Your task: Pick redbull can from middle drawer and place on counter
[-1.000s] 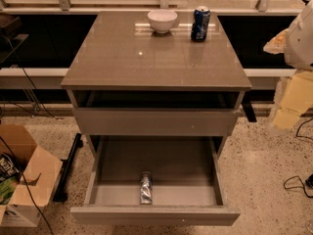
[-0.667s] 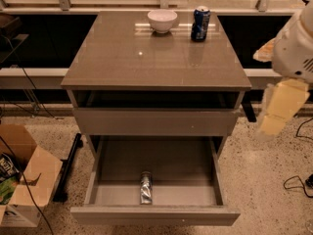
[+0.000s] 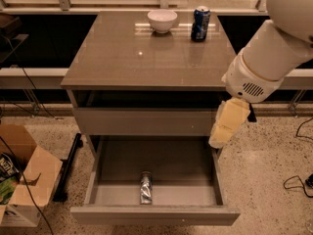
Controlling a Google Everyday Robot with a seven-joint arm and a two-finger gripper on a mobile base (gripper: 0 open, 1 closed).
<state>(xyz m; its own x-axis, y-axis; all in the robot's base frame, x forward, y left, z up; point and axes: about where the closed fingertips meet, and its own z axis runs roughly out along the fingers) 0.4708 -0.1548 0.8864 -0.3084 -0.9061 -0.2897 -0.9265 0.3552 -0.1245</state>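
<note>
The can (image 3: 145, 187) lies on its side in the drawer (image 3: 156, 215), near the front, its long axis seemingly front to back. The gripper (image 3: 221, 137) hangs over the drawer's right rear corner, so the can is leftward and frontward of it. I cannot tell its grip.

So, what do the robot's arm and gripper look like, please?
The arm is white and smooth, built of thick rounded segments; its lower joint has a small dark vent grille. The gripper, above the drawer's right rear corner, is pale cream and blocky. No cables show on it.
</note>
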